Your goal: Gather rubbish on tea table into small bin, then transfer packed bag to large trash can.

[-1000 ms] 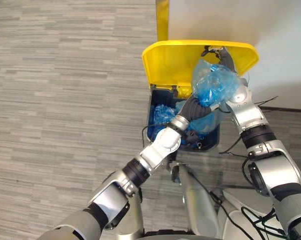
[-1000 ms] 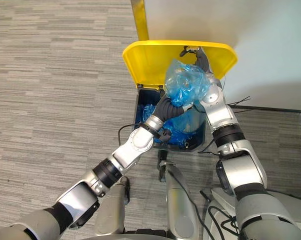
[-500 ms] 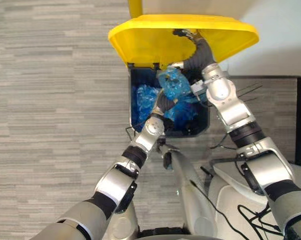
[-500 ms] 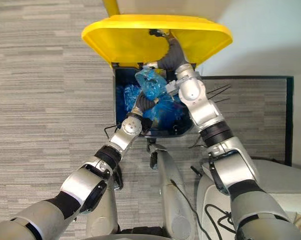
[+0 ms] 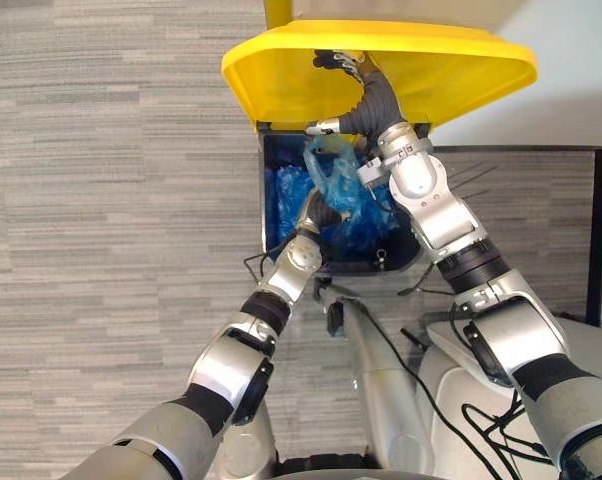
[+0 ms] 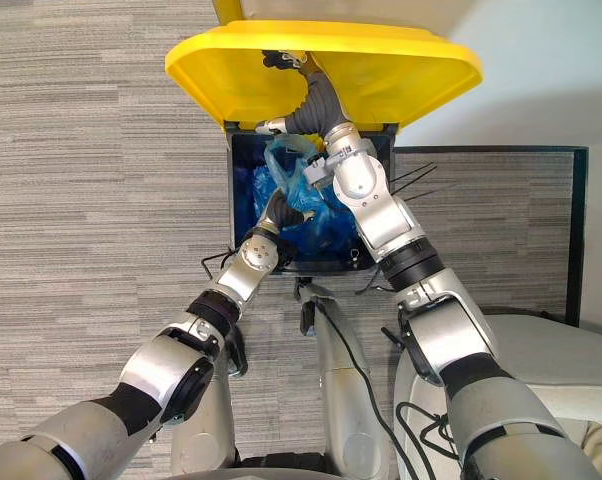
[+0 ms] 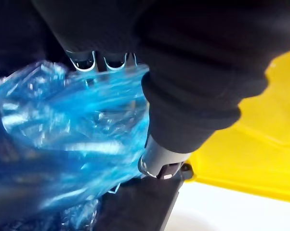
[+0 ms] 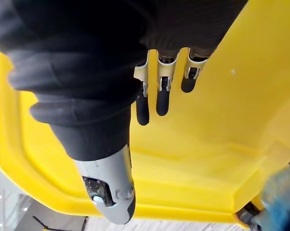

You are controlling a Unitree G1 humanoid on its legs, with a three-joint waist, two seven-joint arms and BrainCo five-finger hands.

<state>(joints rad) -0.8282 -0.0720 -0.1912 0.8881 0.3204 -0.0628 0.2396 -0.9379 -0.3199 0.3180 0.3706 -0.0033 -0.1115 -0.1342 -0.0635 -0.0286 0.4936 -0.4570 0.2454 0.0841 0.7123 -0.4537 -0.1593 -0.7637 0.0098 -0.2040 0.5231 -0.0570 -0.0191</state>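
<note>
Down in the large trash can point(image 5: 366, 263) now, under its raised yellow lid point(image 5: 271, 70), sits the blue bag point(image 5: 333, 175) — above it a moment ago. The right hand point(image 5: 341, 65) props the lid, fingers straight; the left hand point(image 5: 319, 212) is buried in plastic — grip unclear.
</note>
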